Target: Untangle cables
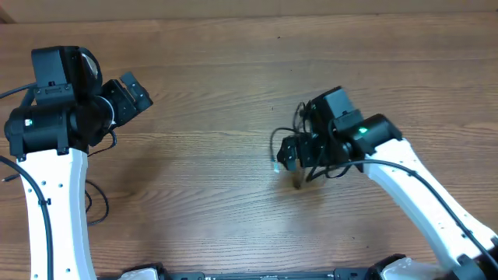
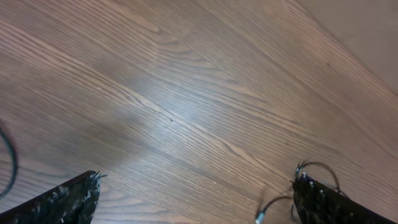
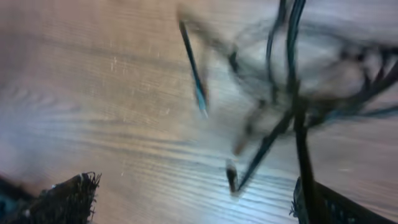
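The cables (image 1: 307,148) are falling in a black tangle from my open right gripper, above the wooden table right of centre, with a pale plug (image 1: 278,165) sticking out to the left. My right gripper (image 1: 289,152) hovers over this tangle. In the right wrist view it (image 3: 196,199) is open. The blurred cables (image 3: 292,93) spread just ahead of it, and one cord runs down beside the right finger (image 3: 336,205). A plug (image 3: 231,177) shows between the fingers' line and the tangle. My left gripper (image 1: 138,95) is far off at the left. It (image 2: 196,199) is open over bare wood, with a cable end (image 2: 273,202) showing near its right finger.
A loose black cable loops on the table beside the left arm, and one (image 2: 9,162) shows at the left wrist view's edge. The table's far edge (image 1: 233,15) runs along the top. Arm mounts sit at the front edge.
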Action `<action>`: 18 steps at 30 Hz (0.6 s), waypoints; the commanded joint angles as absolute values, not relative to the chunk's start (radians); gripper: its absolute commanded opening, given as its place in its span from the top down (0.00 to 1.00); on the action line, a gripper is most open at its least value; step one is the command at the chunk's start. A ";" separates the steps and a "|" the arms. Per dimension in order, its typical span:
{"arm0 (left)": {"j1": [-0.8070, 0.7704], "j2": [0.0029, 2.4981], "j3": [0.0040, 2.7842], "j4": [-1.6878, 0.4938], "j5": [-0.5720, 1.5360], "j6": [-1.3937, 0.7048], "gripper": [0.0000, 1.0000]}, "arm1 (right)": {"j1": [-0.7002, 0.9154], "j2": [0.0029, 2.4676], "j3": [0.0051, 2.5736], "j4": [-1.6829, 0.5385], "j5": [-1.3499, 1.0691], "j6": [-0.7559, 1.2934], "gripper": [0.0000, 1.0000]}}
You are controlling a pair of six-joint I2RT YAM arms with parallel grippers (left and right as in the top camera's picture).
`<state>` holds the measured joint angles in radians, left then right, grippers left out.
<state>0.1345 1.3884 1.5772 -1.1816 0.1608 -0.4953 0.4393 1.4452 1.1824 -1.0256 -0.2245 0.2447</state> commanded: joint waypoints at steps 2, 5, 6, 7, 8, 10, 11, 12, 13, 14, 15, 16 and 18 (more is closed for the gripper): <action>0.087 1.388 1.573 -1.174 0.228 -0.475 0.00 | 0.437 1.349 1.235 -1.077 -0.145 0.277 0.00; 0.050 1.396 1.573 -1.166 0.225 -0.474 0.01 | 0.437 1.308 1.235 -1.093 -0.298 0.283 0.00; 0.044 1.399 1.573 -1.163 0.225 -0.474 0.01 | 0.438 1.306 1.235 -1.096 -0.335 0.283 0.00; 0.040 1.402 1.573 -1.162 0.225 -0.475 0.00 | 0.439 1.307 1.234 -1.101 -0.373 0.280 0.00; 0.036 1.406 1.573 -1.162 0.222 -0.475 0.01 | 0.439 1.311 1.229 -1.103 -0.400 0.271 0.00; 0.032 1.415 1.573 -1.163 0.222 -0.475 0.00 | 0.439 1.324 1.211 -1.116 -0.431 0.234 0.00; 0.032 1.421 1.573 -1.166 0.222 -0.475 0.01 | 0.439 1.333 1.203 -1.127 -0.427 0.235 0.00; 0.032 1.426 1.573 -1.169 0.222 -0.475 0.00 | 0.439 1.345 1.195 -1.144 -0.422 0.237 0.00; 0.032 1.436 1.573 -1.179 0.222 -0.475 0.01 | 0.439 1.384 1.189 -1.201 -0.389 0.239 0.00; 0.032 1.441 1.573 -1.183 0.222 -0.475 0.01 | 0.439 1.409 1.189 -1.234 -0.363 0.239 0.00; 0.032 1.444 1.573 -1.186 0.222 -0.475 0.00 | 0.439 1.424 1.189 -1.250 -0.344 0.241 0.00; 0.032 1.446 1.573 -1.187 0.222 -0.475 0.00 | 0.439 1.445 1.189 -1.269 -0.302 0.257 0.00; 0.032 1.451 1.573 -1.188 0.222 -0.475 0.01 | 0.439 1.480 1.189 -1.302 -0.199 0.310 0.00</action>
<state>0.0360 1.4406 1.5772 -1.1862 0.2100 -0.4938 0.4393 1.4265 1.1976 -1.2743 -0.3424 0.2562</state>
